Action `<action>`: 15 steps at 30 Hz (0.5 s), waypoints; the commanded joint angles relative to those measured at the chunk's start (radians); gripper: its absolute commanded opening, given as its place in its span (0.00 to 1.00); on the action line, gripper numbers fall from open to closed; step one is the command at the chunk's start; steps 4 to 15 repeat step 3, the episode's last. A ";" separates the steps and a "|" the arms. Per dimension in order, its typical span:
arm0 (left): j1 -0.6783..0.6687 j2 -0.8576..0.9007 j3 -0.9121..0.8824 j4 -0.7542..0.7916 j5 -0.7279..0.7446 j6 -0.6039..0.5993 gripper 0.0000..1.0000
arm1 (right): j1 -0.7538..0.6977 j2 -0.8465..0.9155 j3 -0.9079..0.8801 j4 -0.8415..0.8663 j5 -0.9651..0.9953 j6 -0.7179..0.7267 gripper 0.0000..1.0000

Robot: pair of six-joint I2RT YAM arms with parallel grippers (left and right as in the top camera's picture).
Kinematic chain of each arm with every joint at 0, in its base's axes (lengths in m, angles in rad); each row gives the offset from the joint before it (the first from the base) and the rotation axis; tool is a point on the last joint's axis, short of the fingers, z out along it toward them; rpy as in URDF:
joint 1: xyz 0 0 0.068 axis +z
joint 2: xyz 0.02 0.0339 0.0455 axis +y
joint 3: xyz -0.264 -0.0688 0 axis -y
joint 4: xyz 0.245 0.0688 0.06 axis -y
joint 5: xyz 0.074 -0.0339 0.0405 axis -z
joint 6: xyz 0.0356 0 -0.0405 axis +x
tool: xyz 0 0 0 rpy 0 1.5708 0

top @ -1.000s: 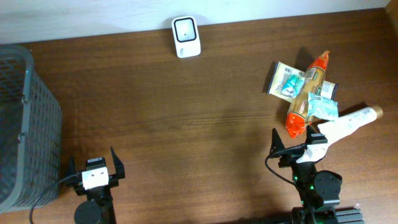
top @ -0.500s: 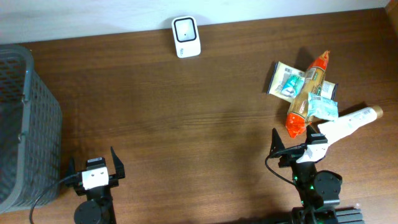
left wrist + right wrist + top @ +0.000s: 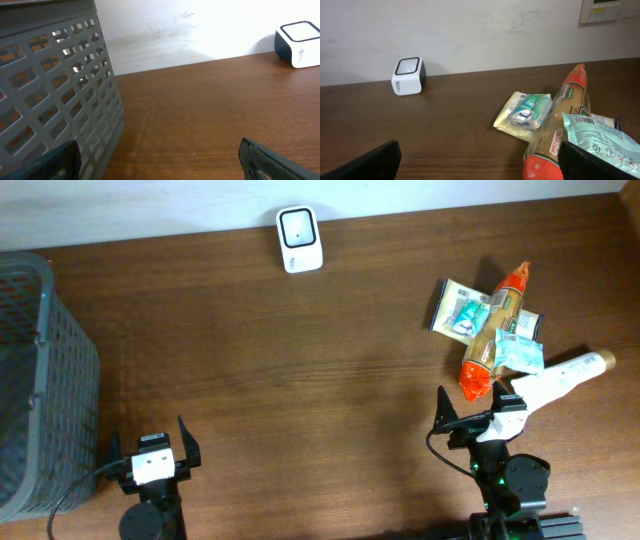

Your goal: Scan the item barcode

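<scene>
Overhead looks straight down on the surface [image 3: 300, 360]; both low wrist views face the far wall [image 3: 470, 30], sharing the scanner [image 3: 299, 239].

It looked like a mock shop checkout set up in a plain test room. A dark wooden counter [image 3: 300, 370] carried a small white barcode scanner [image 3: 299, 239] at twelve o'clock, a grey slatted shopping basket [image 3: 40, 380] at nine o'clock, and a heap of packaged groceries [image 3: 495, 330] at two o'clock, one bearing a printed barcode label. Behind ran a bare, scuffed white wall [image 3: 470, 30] with a control panel [image 3: 607, 10] mounted on it.
</scene>
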 commanded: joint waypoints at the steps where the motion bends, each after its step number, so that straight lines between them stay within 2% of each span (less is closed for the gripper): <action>1: 0.003 -0.011 -0.006 0.000 0.000 0.016 0.99 | 0.006 -0.008 -0.007 -0.002 -0.012 0.002 0.98; 15: 0.003 -0.011 -0.006 0.000 0.000 0.016 0.99 | 0.006 -0.008 -0.007 -0.002 -0.012 0.002 0.99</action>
